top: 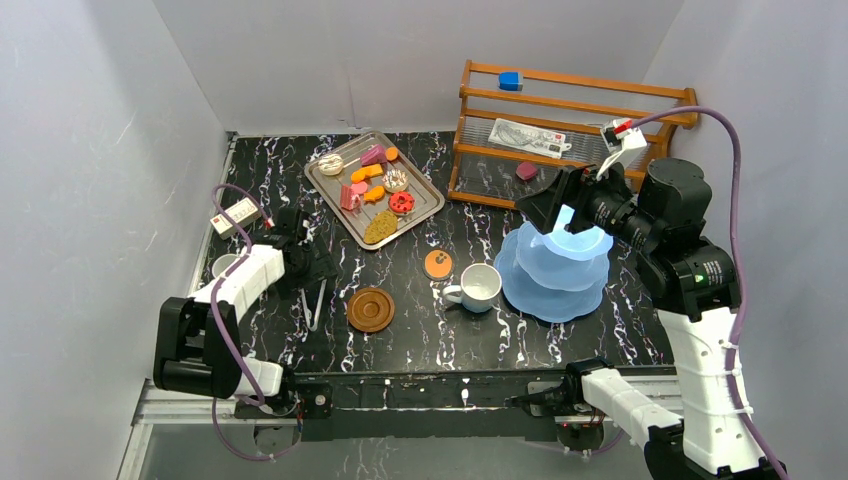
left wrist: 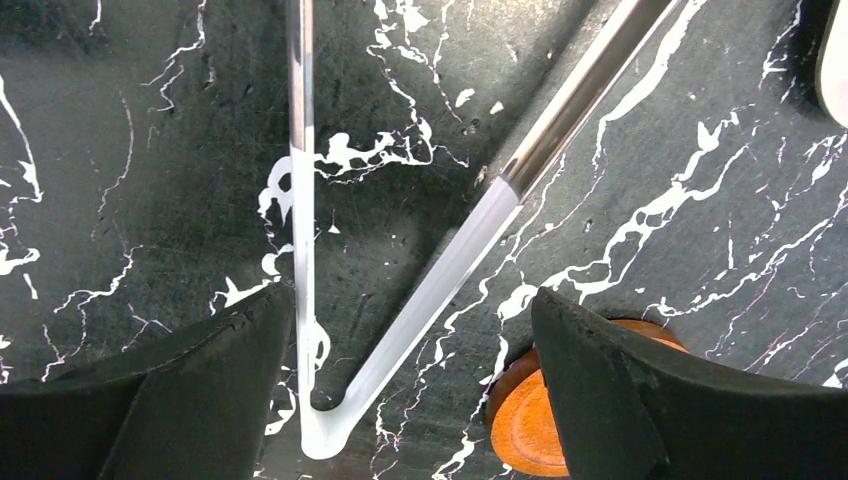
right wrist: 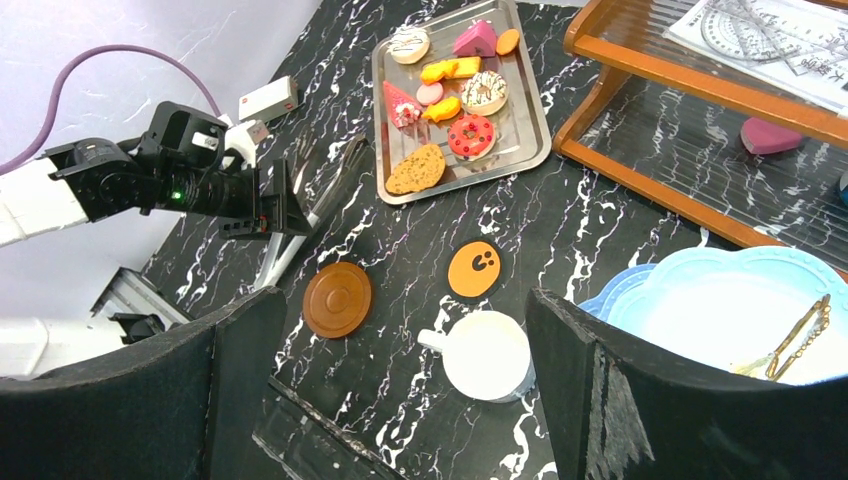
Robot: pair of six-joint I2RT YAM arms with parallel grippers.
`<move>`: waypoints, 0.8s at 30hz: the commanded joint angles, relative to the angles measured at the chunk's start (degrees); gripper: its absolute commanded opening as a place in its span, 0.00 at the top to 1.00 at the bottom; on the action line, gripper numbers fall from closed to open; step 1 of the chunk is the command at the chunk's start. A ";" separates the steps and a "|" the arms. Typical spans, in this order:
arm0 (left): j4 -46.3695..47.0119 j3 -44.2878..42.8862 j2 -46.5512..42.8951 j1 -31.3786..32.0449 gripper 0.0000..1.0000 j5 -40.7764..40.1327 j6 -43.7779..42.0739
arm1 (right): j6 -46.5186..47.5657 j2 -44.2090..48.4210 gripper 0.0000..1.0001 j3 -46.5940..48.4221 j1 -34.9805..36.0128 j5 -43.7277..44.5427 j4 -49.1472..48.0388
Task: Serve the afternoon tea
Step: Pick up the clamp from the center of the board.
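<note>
Toy pastries (top: 372, 185) lie on a silver tray (top: 425, 205) at the back. The light-blue three-tier stand (top: 555, 270) is at the right, with a white mug (top: 480, 286) beside it and a brown saucer (top: 370, 309) further left. A second mug (top: 225, 265) peeks out behind the left arm. My left gripper (left wrist: 412, 300) hangs open low over the table, its fingers (left wrist: 200, 390) straddling the V-shaped metal tongs (left wrist: 440, 270), with the saucer (left wrist: 515, 420) by its right finger. My right gripper (right wrist: 400, 310) is open and holds nothing, high above the stand's top tier (right wrist: 720, 310).
A round orange coaster (top: 438, 264) lies behind the white mug. A wooden rack (top: 560, 100) at the back right holds a blue block, a packet and a pink piece. A small gold object (right wrist: 800, 335) rests on the stand's top tier. Grey walls close in both sides.
</note>
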State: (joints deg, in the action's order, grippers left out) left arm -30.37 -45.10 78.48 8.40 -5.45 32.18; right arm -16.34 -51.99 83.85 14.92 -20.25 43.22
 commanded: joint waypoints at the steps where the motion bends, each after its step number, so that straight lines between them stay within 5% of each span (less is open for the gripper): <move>1: 2.88 0.53 0.08 -0.23 0.15 1.39 -0.38 | 0.54 0.17 0.01 2.54 -0.06 1.00 -1.47; 16: 4.12 0.22 2.52 -0.12 0.28 1.95 -2.83 | -1.39 1.45 0.01 1.03 -0.04 2.09 -3.32; 24: 3.77 -4.72 7.00 -0.06 0.22 -0.75 -7.35 | -1.77 2.44 0.01 0.14 -0.04 1.38 -3.70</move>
State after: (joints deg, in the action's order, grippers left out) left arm -26.37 -46.94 85.01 8.36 -4.08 28.03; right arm -17.85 -50.78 83.83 14.92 -18.33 43.05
